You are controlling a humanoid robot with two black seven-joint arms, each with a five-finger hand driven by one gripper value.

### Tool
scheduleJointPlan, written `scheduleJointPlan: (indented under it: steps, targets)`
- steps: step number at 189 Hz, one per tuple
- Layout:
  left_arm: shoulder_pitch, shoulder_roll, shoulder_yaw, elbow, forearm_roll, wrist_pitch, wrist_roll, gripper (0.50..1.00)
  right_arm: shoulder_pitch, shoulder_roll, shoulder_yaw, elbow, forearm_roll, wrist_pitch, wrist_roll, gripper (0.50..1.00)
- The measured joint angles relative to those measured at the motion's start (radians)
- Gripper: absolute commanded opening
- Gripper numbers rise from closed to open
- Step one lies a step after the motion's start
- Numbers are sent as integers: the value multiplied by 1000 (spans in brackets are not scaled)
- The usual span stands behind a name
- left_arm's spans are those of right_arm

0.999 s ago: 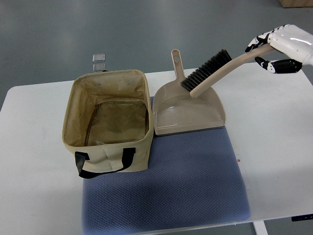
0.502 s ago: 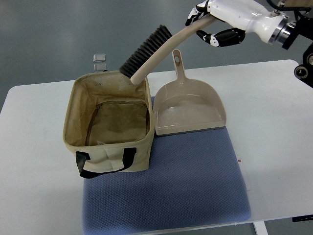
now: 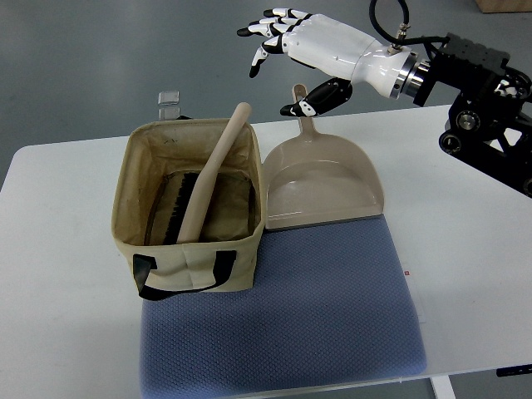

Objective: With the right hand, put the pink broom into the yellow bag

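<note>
No brand, label or readable writing showed on anything in the top view.

The broom (image 3: 202, 185) lay inside the bag (image 3: 188, 204). Its smooth beige plastic handle leaned up against the far rim, with the rounded tip poking just above it, and its dark bristles faced left, down near the bag's floor. The bag was a soft, boxy tote of pale yellowish-tan fabric, open at the top, with a creased lining and a black strap handle (image 3: 181, 275) looped across its near face.

The right hand (image 3: 293, 50) hovered above and behind the bag, its glossy white shell ending in black-tipped fingers that were spread wide and held nothing. Its arm ran in from the right edge through a metal wrist ring and black jointed links.

Just beside the bag sat a beige plastic dustpan (image 3: 321, 179), smooth and scoop-shaped, its short handle with a hanging hole pointing away. Bag and dustpan both rested partly on a blue-grey mat (image 3: 316, 307) with a fine dimpled weave, which lay on the plain white bench (image 3: 465, 249).
</note>
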Motion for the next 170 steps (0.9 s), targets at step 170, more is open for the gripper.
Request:
scheduleJointPlan:
  steps: [170]
  targets:
    - [0, 0, 0, 0, 0, 0, 0, 1000, -684, 131, 882, 25, 607, 306, -219, 921]
